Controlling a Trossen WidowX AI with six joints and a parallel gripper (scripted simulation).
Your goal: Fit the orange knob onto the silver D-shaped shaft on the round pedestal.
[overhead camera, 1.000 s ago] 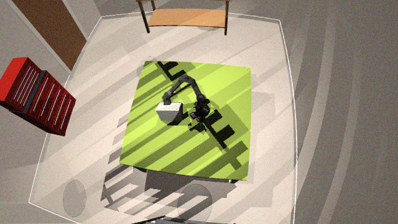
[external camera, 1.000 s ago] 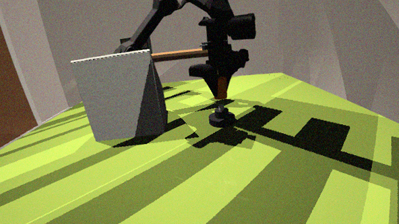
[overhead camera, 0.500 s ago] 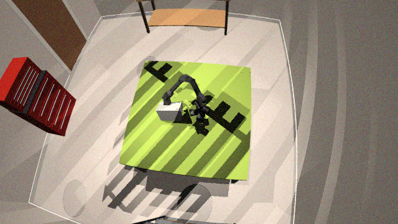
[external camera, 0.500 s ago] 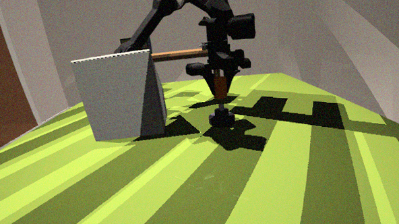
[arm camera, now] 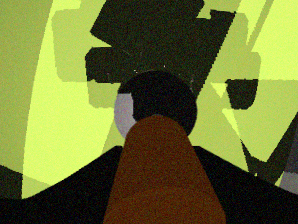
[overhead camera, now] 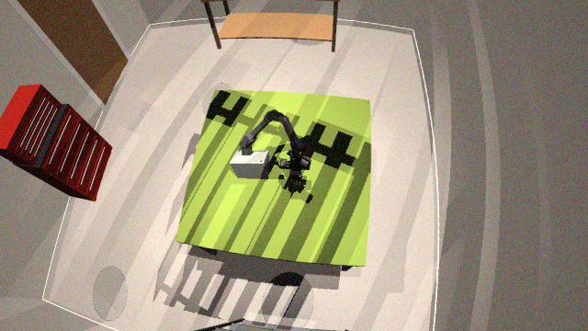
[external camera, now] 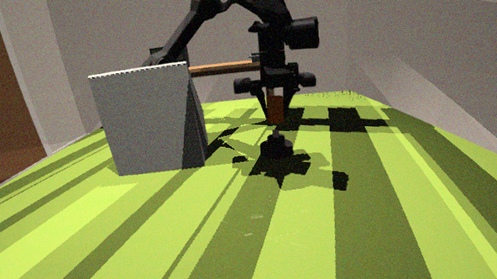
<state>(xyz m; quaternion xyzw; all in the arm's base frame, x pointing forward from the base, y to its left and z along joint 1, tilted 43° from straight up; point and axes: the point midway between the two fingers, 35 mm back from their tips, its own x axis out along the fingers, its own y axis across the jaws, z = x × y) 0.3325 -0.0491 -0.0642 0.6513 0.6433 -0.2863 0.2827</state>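
Note:
The orange knob (external camera: 275,109) (arm camera: 161,172) looks dark brown in shade. My gripper (external camera: 275,115) (arm camera: 157,153) is shut on it and points down, with a finger on each side. The knob hangs upright, a small gap above the silver shaft (external camera: 276,133) of the round pedestal (external camera: 277,148) (arm camera: 165,87). In the exterior view the knob is roughly over the shaft. In the wrist view the knob covers the near part of the pedestal and the shaft is not seen. The knob's hole and both flat sides are hidden, so their alignment cannot be told.
The arm's base stands on a grey box (overhead camera: 250,167) (external camera: 144,122) left of the pedestal, on the green table (overhead camera: 230,202) (external camera: 303,243). Dark shadows fall around the pedestal. A red tool chest (overhead camera: 60,142) and a wooden bench (overhead camera: 277,27) stand away from the table.

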